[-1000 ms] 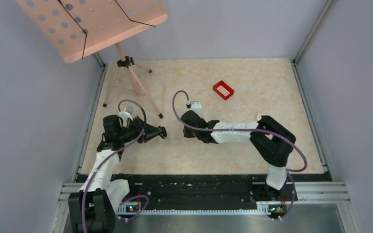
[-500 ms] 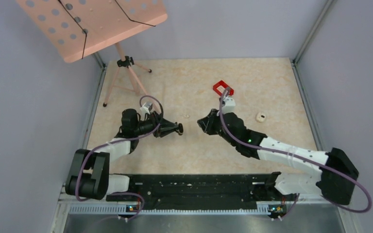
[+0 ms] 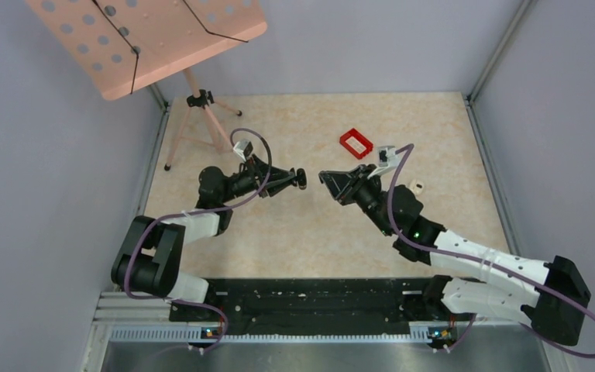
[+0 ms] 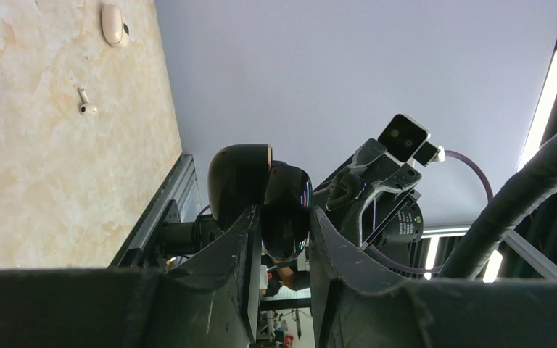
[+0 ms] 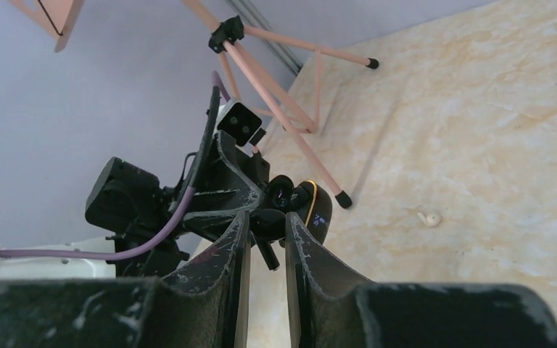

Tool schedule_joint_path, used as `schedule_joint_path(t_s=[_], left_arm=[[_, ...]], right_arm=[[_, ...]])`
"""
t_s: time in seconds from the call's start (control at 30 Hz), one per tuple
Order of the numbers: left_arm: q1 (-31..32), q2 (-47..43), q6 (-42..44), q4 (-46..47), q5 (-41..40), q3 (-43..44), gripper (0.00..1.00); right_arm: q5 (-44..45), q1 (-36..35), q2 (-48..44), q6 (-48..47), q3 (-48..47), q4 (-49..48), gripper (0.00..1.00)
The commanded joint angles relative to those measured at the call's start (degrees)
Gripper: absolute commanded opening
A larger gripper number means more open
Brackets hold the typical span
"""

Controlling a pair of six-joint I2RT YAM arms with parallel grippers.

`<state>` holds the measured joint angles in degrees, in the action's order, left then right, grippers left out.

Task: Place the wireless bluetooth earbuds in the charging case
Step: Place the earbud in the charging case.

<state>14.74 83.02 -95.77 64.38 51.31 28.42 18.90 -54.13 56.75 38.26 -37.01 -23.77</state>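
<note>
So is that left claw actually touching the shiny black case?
Touching. The left wrist view shows the charging case pinched between the two fingers of the left gripper, each pressing against one side of it.

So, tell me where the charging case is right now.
The case is clamped in the left gripper, near mid-table in the top view, just left of the right gripper, which points at it.

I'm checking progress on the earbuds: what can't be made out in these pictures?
- Inside of the case: in the left wrist view its outer shell faces the camera, so what it holds is hidden.
- Right pincer: in the right wrist view there is a dark shape in its gap, too unclear to name.
- Top view: the case is too small to read.
</note>
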Motion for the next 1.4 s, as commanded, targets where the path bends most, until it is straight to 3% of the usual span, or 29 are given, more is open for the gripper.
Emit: schedule_joint_path(t_s=[0.0, 0.63, 1.37], left_arm=[[0.64, -1.33, -0.73, 4.55, -0.97, 1.37, 0.00], [0.72, -0.89, -2.96, 5.69, -0.95, 1.12, 0.00], [0.73, -0.64, -6.50, 5.58, -0.56, -1.22, 0.00]], right_arm=[[-2.69, 0.17, 1.83, -0.92, 1.55, -11.33, 0.14], [-8.36, 0.15, 10.35, 0.16, 1.63, -19.24, 0.14], [-6.13, 0.16, 12.92, -1.59, 1.49, -21.85, 0.13]])
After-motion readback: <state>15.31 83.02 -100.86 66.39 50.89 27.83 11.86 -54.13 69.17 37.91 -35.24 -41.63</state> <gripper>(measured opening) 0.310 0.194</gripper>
